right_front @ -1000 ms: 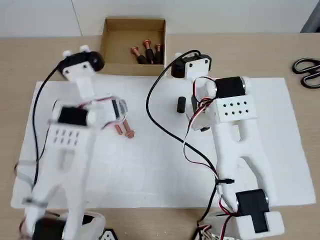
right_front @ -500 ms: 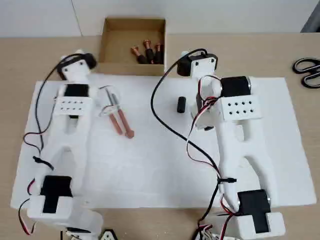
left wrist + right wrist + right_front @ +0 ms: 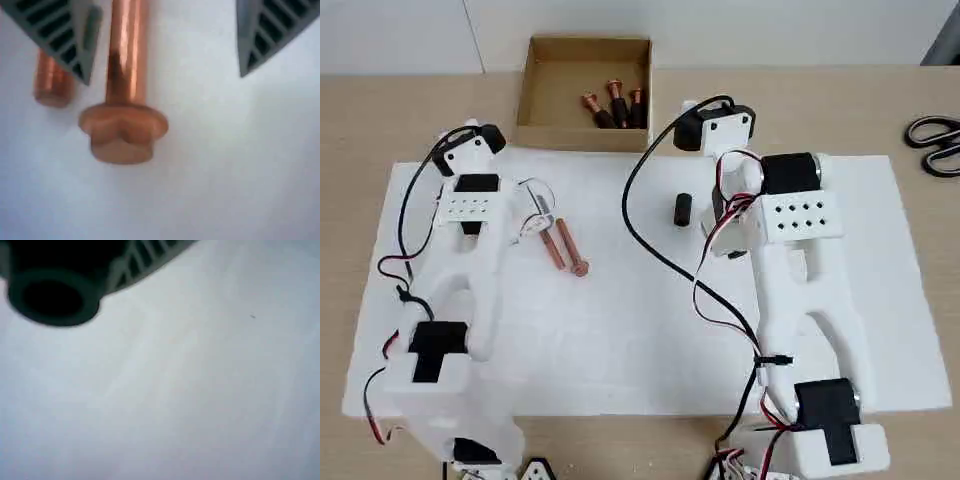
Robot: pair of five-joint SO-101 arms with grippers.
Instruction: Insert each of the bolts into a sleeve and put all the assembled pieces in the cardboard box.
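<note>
While left gripper (image 3: 162, 72) hangs open astride bolt (image 3: 125, 90) on mat (image 3: 640, 330), poised to pinch shaft, right gripper (image 3: 65, 265) clamps sleeve (image 3: 52, 297) right of centre, likely as socket. Second bolt (image 3: 50, 85) alongside. Box (image 3: 535, 95) far, holding three finished pieces (image 3: 613, 105).

The left tool (image 3: 162, 76) stands with its two grey ribbed fingers (image 3: 55, 35) spread apart over the white sheet (image 3: 230, 170), a copper bolt (image 3: 125, 90) with a flanged hex head lying between them, close to one finger, and a second bolt (image 3: 50, 86) lying just beside it, partly covered by that finger.
</note>
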